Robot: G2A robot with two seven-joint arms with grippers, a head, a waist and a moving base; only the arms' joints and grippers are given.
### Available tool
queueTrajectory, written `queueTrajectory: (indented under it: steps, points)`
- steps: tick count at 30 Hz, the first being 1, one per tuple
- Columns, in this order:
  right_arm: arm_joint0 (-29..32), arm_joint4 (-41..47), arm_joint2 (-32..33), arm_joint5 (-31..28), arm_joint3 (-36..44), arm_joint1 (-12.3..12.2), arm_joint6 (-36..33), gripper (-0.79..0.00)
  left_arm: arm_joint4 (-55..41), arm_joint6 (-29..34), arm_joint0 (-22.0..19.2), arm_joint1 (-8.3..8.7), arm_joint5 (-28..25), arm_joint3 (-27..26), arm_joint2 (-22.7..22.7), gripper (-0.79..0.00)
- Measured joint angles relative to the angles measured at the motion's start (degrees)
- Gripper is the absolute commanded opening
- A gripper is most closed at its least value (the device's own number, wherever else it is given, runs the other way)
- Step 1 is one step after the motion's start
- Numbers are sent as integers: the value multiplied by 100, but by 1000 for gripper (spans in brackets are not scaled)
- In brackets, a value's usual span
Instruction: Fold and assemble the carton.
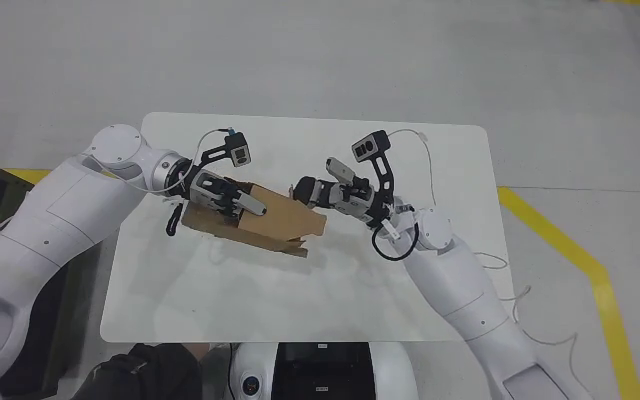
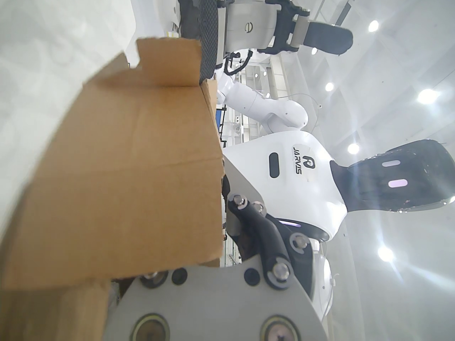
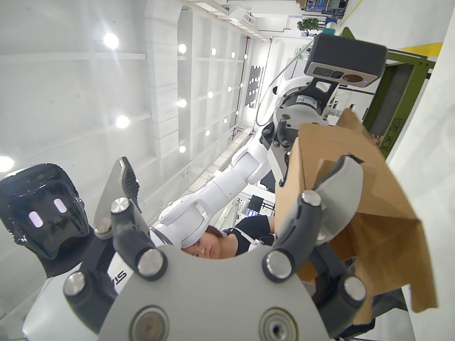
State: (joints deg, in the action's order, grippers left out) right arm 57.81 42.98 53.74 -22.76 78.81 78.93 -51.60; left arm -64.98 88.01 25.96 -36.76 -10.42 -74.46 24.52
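Note:
A brown cardboard carton (image 1: 280, 218), partly unfolded, hangs well above the middle of the white table (image 1: 400, 290). My left gripper (image 1: 243, 203) is shut on the carton's left end, one finger lying over its top panel (image 2: 124, 179). At the carton's right end my right gripper (image 1: 308, 190) stands wide open. One of its fingers (image 3: 341, 186) presses against the end flap of the carton (image 3: 373, 186), the other finger (image 3: 122, 186) is free in the air. The left wrist view shows that same right gripper (image 2: 266, 37) with its ribbed pad (image 2: 208, 33) against the flap's edge.
The table has bare room in front of the carton and on the right. A dark green frame (image 1: 15, 185) stands off the table's left edge, and yellow tape (image 1: 560, 240) marks the floor on the right.

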Motion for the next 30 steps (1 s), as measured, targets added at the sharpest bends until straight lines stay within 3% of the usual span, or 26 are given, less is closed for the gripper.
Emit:
queueTrajectory:
  steps: [12,19,30]
  points:
    - [110,345,58,232,-64,29,-262,0,0,-1,0,0,0,0,0,-785]
    - [211,464,427,-75,-63,2,-111,0,0,-1,0,0,0,0,0,-785]
    - [954,39,1115,44,656,-181,79,0,0,0,0,0,0,0,0,-785]
